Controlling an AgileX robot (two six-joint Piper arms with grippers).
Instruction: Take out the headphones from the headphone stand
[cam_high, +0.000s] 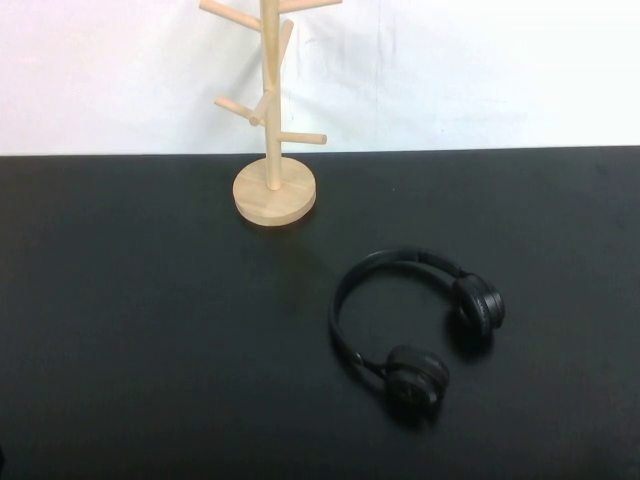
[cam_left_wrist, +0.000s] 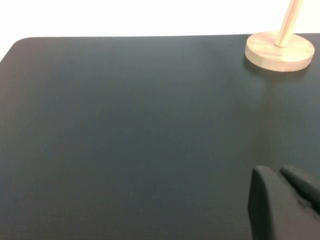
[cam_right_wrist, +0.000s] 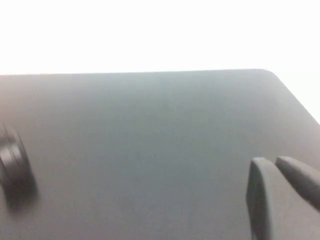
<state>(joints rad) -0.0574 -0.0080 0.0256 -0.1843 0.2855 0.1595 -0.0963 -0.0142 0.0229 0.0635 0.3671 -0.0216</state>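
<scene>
Black desk (cam_high: 120, 330). Headphone stand (cam_high: 272, 150) upright at 12 o'clock, pegs bare. Headphones (cam_high: 415, 320) flat on desk, 4 o'clock of stand, apart. Left gripper (cam_left_wrist: 285, 200), right gripper (cam_right_wrist: 280, 195) low over desk near its corners; finger gap: none, both shut.

Pretty much a two-tone setup here – the headphones (cam_high: 415, 325) are plain black all over, band and both ear cups, no markings I can make out. They nearly blend into the table (cam_high: 150, 330), which is a flat matte black too. The headphone stand (cam_high: 272, 150) is the only warm thing – pale, light wood. Wall (cam_high: 480, 70) behind is plain white. The left gripper (cam_left_wrist: 285, 202) and right gripper (cam_right_wrist: 282, 192) are both dark, black-grey.
</scene>
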